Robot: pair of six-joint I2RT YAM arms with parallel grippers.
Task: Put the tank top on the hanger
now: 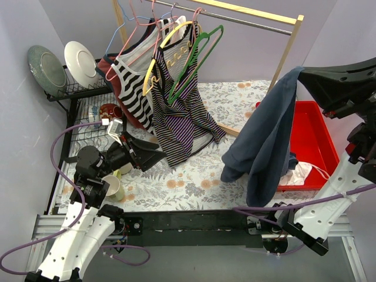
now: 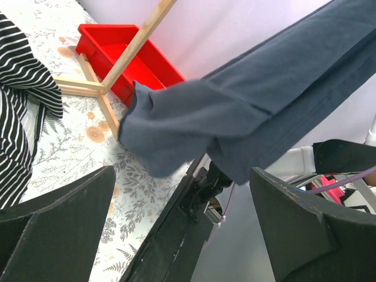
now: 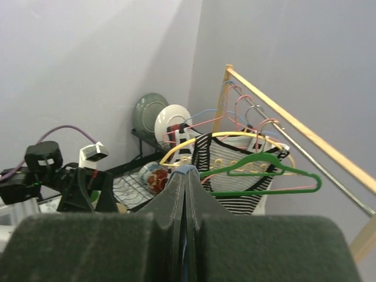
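Observation:
The navy tank top (image 1: 267, 138) hangs in the air over the right of the table, pinched at its top edge by my right gripper (image 1: 301, 73), which is shut on it. A sliver of blue cloth (image 3: 187, 171) shows between the shut fingertips of that gripper (image 3: 186, 176) in the right wrist view. The tank top also fills the upper right of the left wrist view (image 2: 258, 111). The green hanger (image 1: 197, 59) hangs on the rack rail, empty, and shows in the right wrist view (image 3: 267, 170). My left gripper (image 1: 154, 157) is open and empty, low at the left, pointing right toward the cloth.
A wooden clothes rack (image 1: 252, 14) holds a yellow hanger (image 1: 161, 50), pink wire hangers and striped tops (image 1: 182, 120). A red bin (image 1: 311, 141) sits at the right. A black dish rack (image 1: 82, 88) with plates and cups stands at the left.

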